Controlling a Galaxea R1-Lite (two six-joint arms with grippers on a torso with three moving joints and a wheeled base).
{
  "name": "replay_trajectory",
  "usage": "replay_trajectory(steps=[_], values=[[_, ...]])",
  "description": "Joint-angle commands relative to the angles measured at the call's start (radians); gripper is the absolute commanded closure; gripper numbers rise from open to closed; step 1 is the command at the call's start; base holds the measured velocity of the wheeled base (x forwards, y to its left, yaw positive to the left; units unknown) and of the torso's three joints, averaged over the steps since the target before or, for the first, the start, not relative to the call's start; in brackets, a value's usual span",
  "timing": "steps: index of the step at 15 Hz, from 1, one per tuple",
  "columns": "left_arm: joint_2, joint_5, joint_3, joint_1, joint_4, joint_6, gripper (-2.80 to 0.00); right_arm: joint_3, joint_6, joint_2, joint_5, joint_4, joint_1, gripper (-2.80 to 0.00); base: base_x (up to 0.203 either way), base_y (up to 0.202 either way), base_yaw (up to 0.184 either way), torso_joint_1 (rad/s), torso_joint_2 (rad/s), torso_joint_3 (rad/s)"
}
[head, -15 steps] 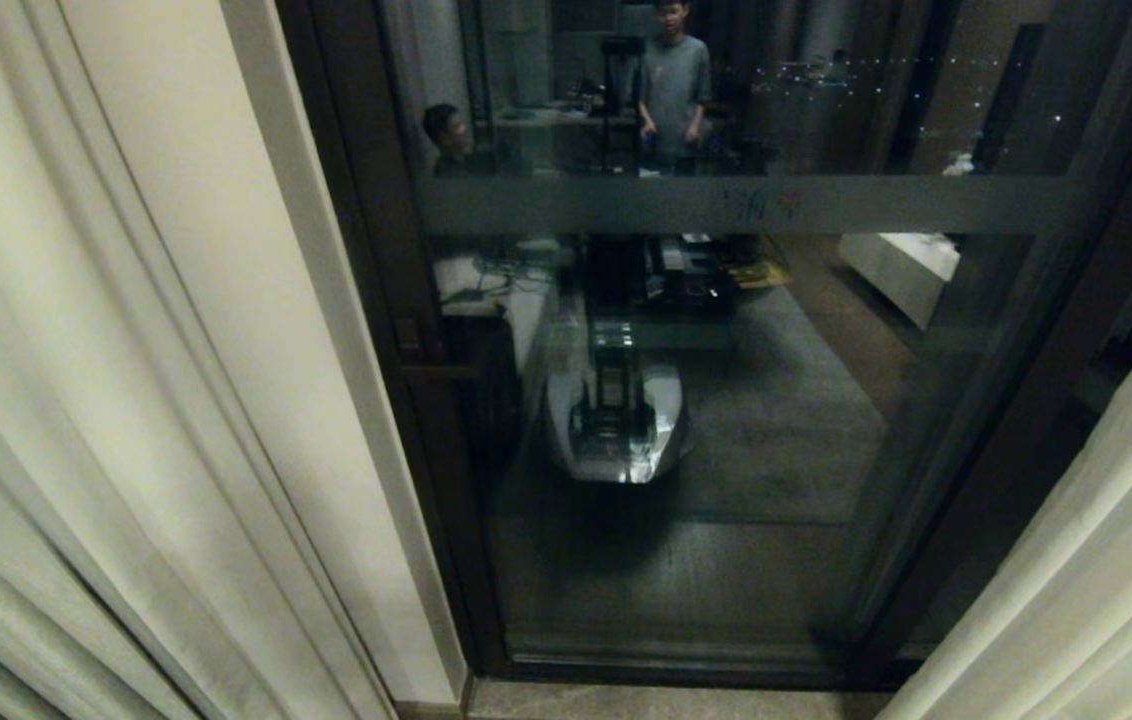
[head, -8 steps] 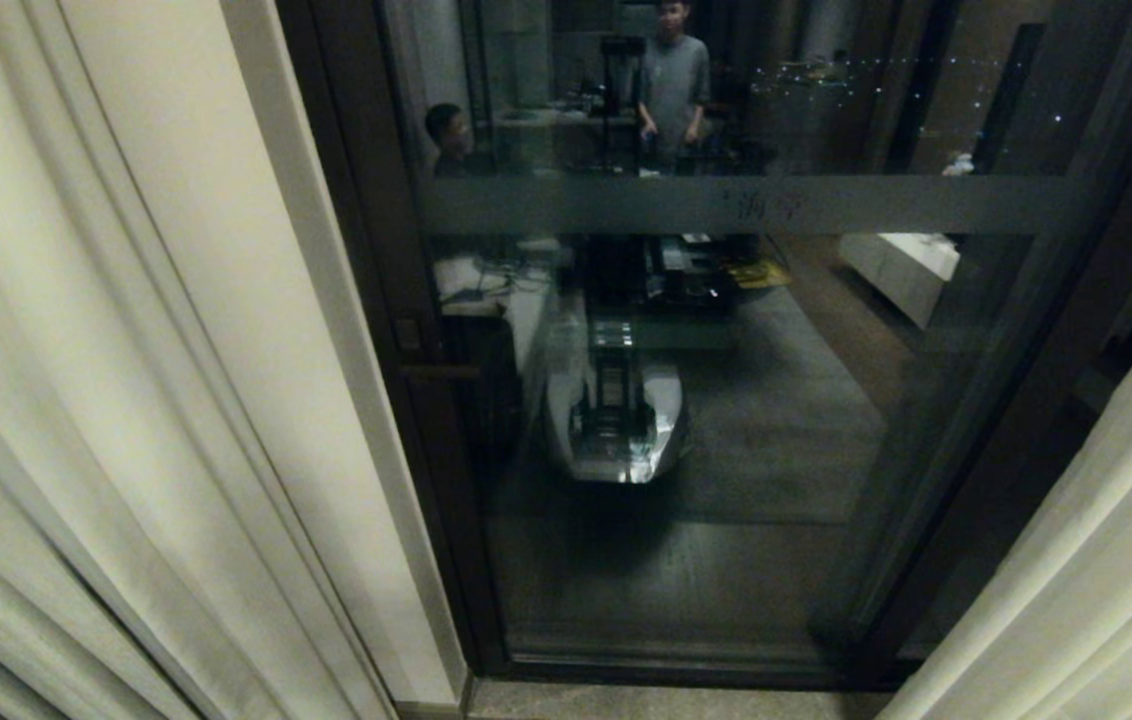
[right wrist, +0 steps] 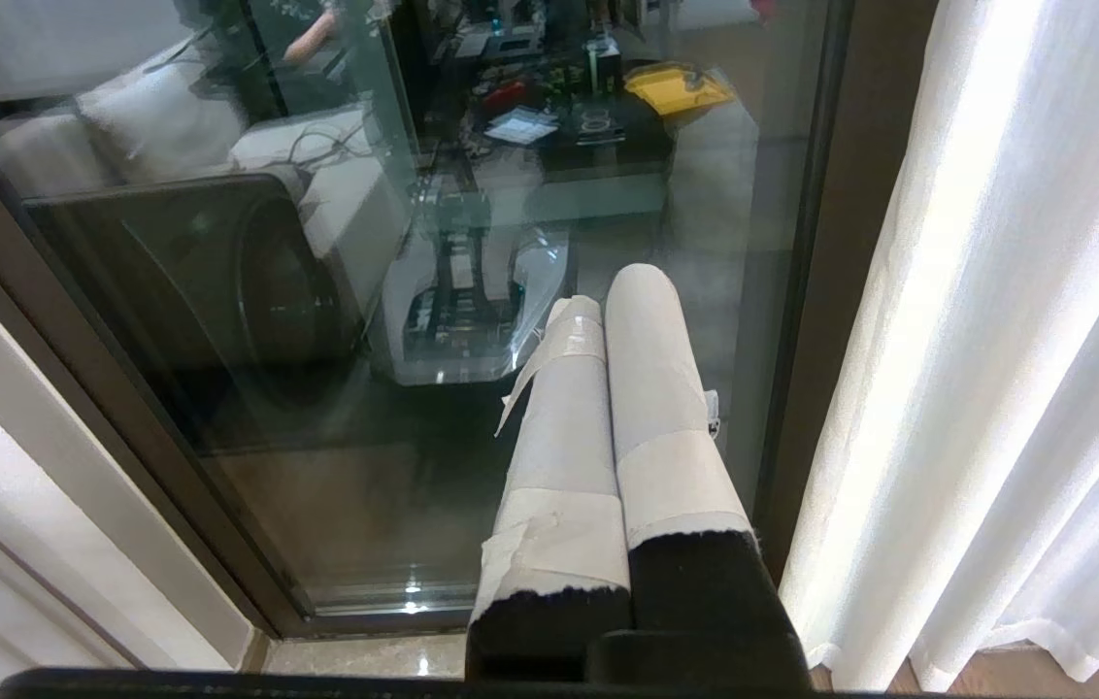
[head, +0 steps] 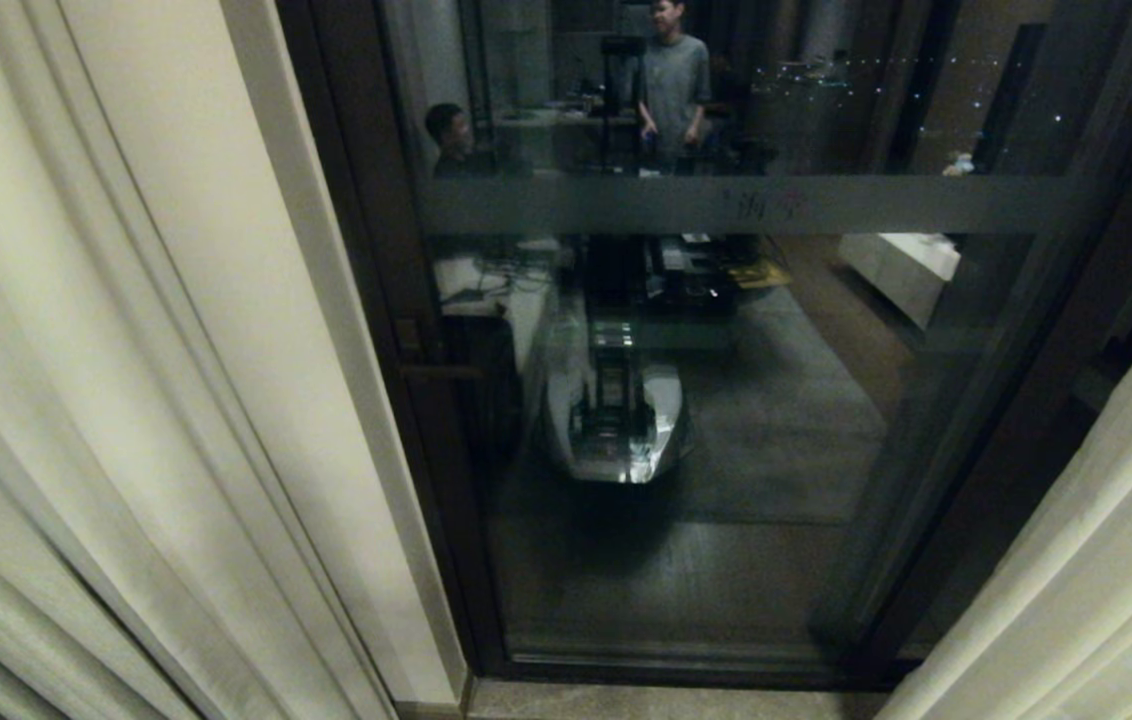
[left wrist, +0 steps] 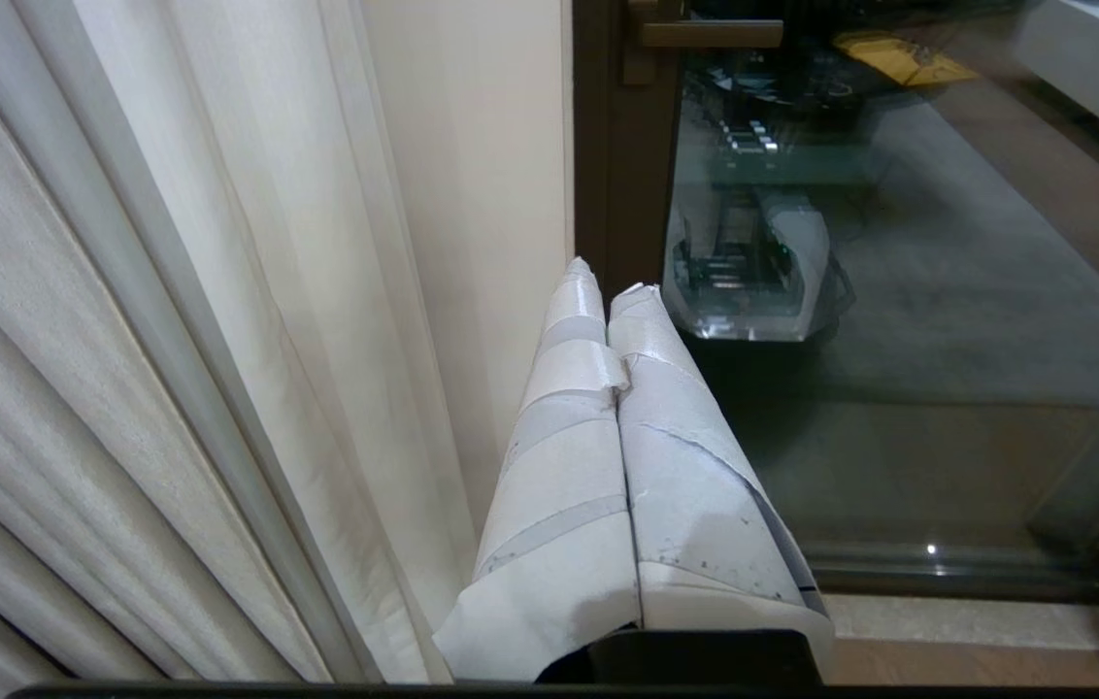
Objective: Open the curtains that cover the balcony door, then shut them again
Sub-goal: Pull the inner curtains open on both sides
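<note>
While curtains [head: 126,400] hang parted, balcony door [head: 706,420] bare, both jaws closed, seemingly empty.

curtains [head: 106,400] left and right, balcony door [head: 726,400] between

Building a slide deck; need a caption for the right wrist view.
Shut right gripper hangs before the uncovered balcony door, curtain beside it.

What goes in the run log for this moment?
curtains: parted | balcony door: uncovered | left gripper: shut, empty | right gripper: shut, empty
</note>
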Motion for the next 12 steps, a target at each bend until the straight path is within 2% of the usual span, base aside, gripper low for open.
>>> replay_trajectory(steps=[1, 6, 12], values=[[-0.001, 0.0, 0.0, 0.0, 0.0, 0.0, 0.0, 0.0, 0.001, 0.0, 0.0, -0.001, 0.001, 0.0, 0.0, 0.0, 0.0, 0.0, 0.0, 0.0], [-0.001, 0.0, 0.0, 0.0, 0.0, 0.002, 0.0, 0.0, -0.001, 0.0, 0.0, -0.001, 0.001, 0.0, 0.001, -0.011, 0.004, -0.001, 0.0, 0.0], [-0.001, -0.001, 0.0, 0.0, 0.0, 0.002, 0.0, 0.0, 0.001, 0.0, 0.0, -0.001, 0.001, 0.0, 0.0, -0.165, 0.004, 0.004, 0.0, 0.002]])
